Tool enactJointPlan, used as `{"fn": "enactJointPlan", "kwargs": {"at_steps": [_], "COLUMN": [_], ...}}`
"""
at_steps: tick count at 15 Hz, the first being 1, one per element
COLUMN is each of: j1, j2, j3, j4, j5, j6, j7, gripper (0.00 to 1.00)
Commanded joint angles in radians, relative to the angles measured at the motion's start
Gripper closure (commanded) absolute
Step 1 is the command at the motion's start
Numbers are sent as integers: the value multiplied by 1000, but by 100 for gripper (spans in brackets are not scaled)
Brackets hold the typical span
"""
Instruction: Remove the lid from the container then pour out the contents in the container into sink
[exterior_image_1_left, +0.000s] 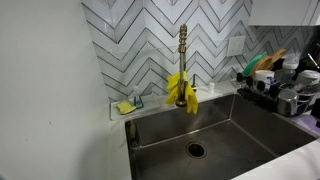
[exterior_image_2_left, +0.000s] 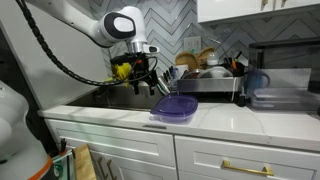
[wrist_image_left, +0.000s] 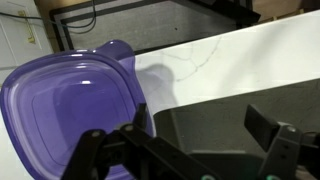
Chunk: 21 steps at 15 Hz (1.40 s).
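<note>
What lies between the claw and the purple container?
Nothing: in an exterior view, only open air separates the open claw from the purple container.

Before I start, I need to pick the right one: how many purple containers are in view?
1. The purple container sits on the white counter beside the sink, near the open pincer. The crowded dish rack could hide others.

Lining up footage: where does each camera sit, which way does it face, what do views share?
Exterior view: above the sink, facing faucet and tiled wall; no robot shows.
Exterior view: before the cabinets, facing the counter and purple container; arm and gripper show.
Wrist view: looks down on that container; the open gripper shows.
Shared: dish rack, in both exterior views.
</note>
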Motion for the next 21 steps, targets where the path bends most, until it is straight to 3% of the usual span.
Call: {"fn": "enactJointPlan", "kwargs": {"at_steps": [1, 5, 18, 21], "j1": [2, -21, -35, -39], "j2": [1, 26, 105, 122], "j3": [-3, -12, -96, -103], "j4": [7, 24, 23, 24], "j5": [-1, -28, 6, 8], "j6": [-2, 2, 156, 182], "j7": [1, 8, -224, -245], "gripper": [0, 0, 0, 25]}}
